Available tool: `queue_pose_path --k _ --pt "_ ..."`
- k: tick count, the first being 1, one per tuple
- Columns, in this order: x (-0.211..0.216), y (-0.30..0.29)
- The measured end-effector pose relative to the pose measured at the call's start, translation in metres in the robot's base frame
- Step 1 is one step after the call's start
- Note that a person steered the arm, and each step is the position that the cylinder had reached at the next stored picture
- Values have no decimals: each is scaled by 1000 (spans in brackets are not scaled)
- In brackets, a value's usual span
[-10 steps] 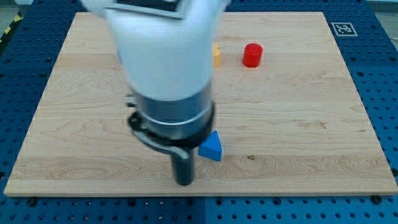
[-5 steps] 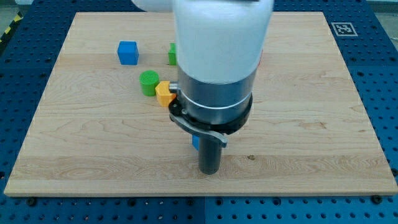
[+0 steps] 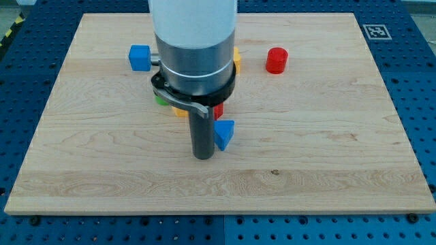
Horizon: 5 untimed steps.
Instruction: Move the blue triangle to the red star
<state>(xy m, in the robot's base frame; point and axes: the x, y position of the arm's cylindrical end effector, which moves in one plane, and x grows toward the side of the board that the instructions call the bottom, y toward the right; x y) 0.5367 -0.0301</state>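
Camera view, the only view: the arm's straight dark rod stands on the pale wooden board (image 3: 327, 136), and its tip (image 3: 203, 157) rests just left of the small blue triangular block (image 3: 223, 133), touching it or very nearly so. The rig carries no gripper, so there is nothing to open, close or clamp; the rod only pushes.

The blue triangular block lies near the board's middle, slightly toward the view's bottom. Just above it, a small sliver of red (image 3: 218, 109) shows under the arm's grey collar. This may be the red star, though its shape cannot be made out. If so, the triangle sits close beside its goal and the task looks nearly finished, with only a short push toward the view's top left to do. Whether the 2 blocks already touch cannot be told.

The arm's wide white and grey body hides much of the board's centre. A blue cube (image 3: 139, 57) shows at the upper left, just beside the arm. Slivers of a green block (image 3: 161, 101) and a yellow block (image 3: 178, 111) peek out below the collar, shapes unclear. Another yellow edge (image 3: 237, 60) shows on the arm's right. A red cylinder (image 3: 276, 60) stands clear toward the upper right, well apart from the triangle.
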Motion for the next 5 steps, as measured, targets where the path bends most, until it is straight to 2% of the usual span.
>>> queue_pose_path --k 3,5 --pt "-3 56" --pt "-25 34"
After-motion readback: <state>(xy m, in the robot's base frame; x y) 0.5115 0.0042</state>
